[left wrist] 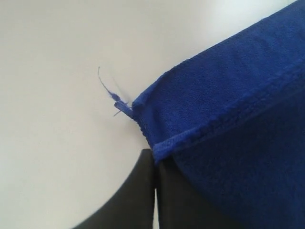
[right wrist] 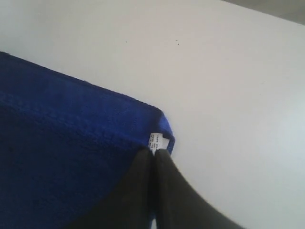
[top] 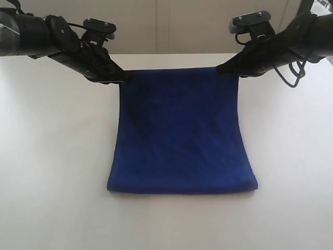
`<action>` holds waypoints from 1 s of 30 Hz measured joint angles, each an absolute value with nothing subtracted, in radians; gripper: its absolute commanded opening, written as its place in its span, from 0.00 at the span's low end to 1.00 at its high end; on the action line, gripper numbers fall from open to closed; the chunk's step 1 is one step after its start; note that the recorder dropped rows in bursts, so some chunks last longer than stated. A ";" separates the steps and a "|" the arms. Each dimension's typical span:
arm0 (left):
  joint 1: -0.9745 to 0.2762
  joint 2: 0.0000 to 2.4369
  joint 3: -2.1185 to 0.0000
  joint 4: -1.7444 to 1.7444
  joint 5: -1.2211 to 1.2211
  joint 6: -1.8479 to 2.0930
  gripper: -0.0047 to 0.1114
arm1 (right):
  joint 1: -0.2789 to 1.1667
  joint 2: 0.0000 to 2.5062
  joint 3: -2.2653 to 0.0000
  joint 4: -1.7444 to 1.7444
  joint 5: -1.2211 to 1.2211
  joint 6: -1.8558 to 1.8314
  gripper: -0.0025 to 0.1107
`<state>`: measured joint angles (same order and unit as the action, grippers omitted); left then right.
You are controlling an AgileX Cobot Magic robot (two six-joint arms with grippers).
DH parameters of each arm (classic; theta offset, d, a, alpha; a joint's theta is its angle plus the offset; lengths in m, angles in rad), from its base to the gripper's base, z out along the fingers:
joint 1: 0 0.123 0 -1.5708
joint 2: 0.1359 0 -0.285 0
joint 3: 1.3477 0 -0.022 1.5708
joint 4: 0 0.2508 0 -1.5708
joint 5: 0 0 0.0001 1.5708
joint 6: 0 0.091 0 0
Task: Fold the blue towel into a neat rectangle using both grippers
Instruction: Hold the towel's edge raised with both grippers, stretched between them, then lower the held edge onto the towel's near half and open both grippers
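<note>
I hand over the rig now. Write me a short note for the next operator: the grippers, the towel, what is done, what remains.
Left gripper: fingers shut on the far left corner of the blue towel, beside its loose thread.
Right gripper: fingers shut on the far right corner, at the white label.
Towel: held edge appears raised; near edge rests on the table.
Done: both corners gripped.
Remaining: lay the held edge down, finish the rectangle.

A plain white worktop (top: 52,198) fills most of the exterior view, smooth and matte. Behind its far edge stands a pale wall (top: 197,26) with faint upright seams. In the right wrist view, two tiny dark specks (right wrist: 177,43) mark the worktop.
</note>
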<state>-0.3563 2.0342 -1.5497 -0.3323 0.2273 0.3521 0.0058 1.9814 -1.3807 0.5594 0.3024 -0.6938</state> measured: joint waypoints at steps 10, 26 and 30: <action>-0.345 2.082 -1.579 -0.332 0.203 0.348 0.04 | 0.006 2.017 -1.392 0.559 0.302 -0.681 0.02; -0.345 2.137 -1.582 -0.342 0.137 0.348 0.04 | 0.010 2.083 -1.394 0.563 0.246 -0.681 0.02; -0.345 2.137 -1.595 -0.342 0.155 0.344 0.04 | 0.010 2.087 -1.398 0.563 0.240 -0.681 0.02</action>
<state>-0.3450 2.1374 -1.5954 -0.3421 0.1551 0.3443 0.0099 2.0865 -1.3985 0.5633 0.2396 -0.6812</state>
